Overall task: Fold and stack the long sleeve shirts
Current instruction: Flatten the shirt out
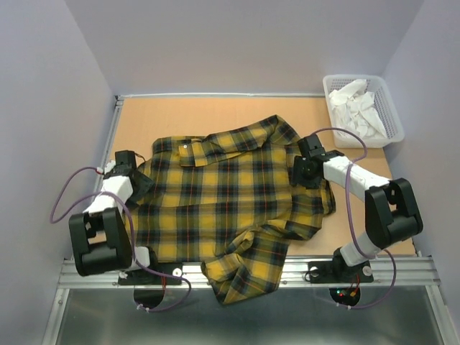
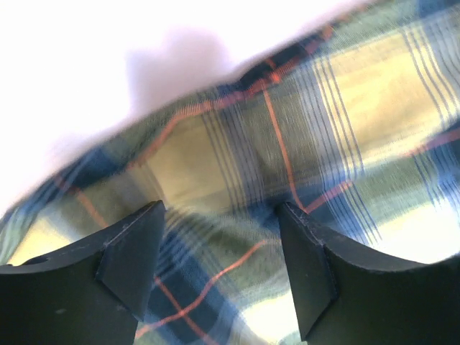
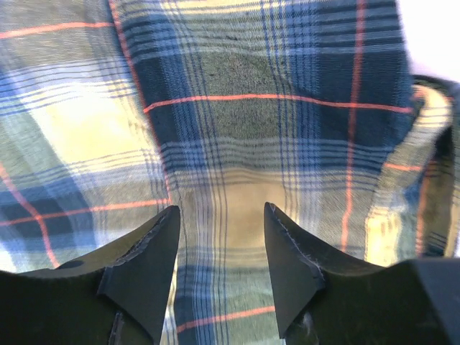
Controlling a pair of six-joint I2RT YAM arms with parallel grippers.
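Hovering over plaid shirt (image 1: 230,198) | left gripper (image 1: 141,178): left edge, parted, empty | right gripper (image 1: 300,174): right side, parted, empty

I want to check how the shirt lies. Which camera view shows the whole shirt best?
The top view: the shirt lies spread on the table, with its collar in sight. Each wrist view shows only a close patch of its plaid cloth.
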